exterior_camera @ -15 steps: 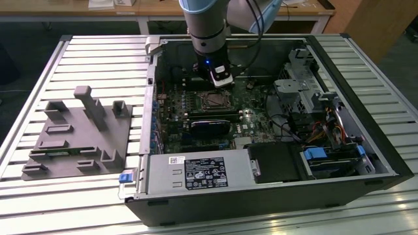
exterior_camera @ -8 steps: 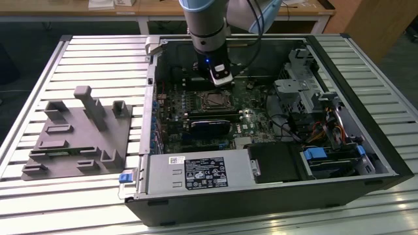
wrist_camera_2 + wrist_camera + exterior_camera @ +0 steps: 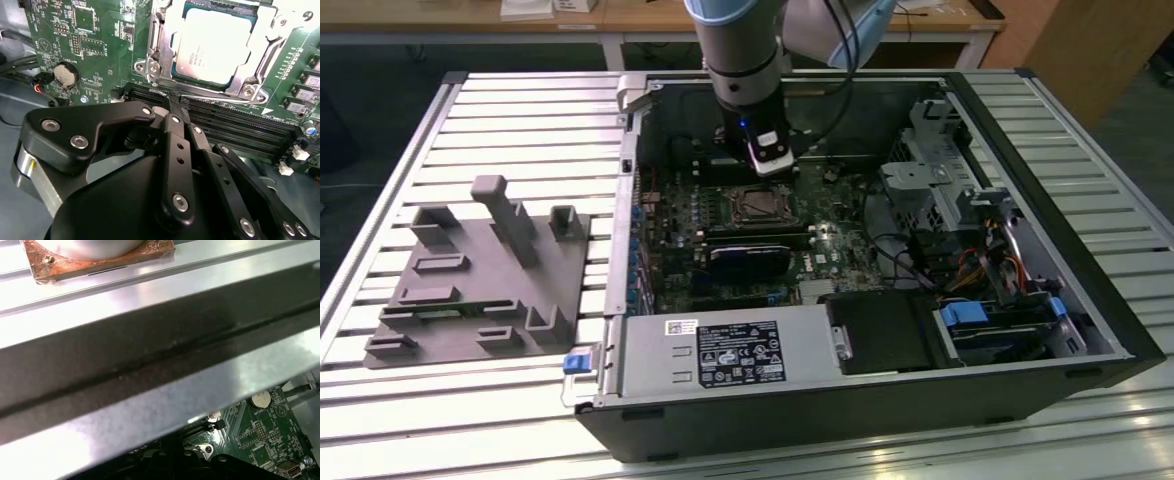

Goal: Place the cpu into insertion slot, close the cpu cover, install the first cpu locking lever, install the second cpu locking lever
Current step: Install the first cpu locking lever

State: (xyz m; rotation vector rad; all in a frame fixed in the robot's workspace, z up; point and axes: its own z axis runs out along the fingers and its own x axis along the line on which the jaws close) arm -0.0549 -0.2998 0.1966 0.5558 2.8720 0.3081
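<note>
Cpu (image 3: 212,45) sits in insertion slot (image 3: 160,75), cover (image 3: 272,37) closed

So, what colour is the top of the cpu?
Dull silver-grey; the cpu shows best in the second wrist view.

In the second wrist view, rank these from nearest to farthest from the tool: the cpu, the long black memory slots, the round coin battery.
1. Memory slots: just past the tool, its tip at their edge.
2. Cpu: beyond the slots, seated in the insertion slot under the cpu cover.
3. Coin battery: off to the side on the green board; its order against the cpu is too close to call.
</note>
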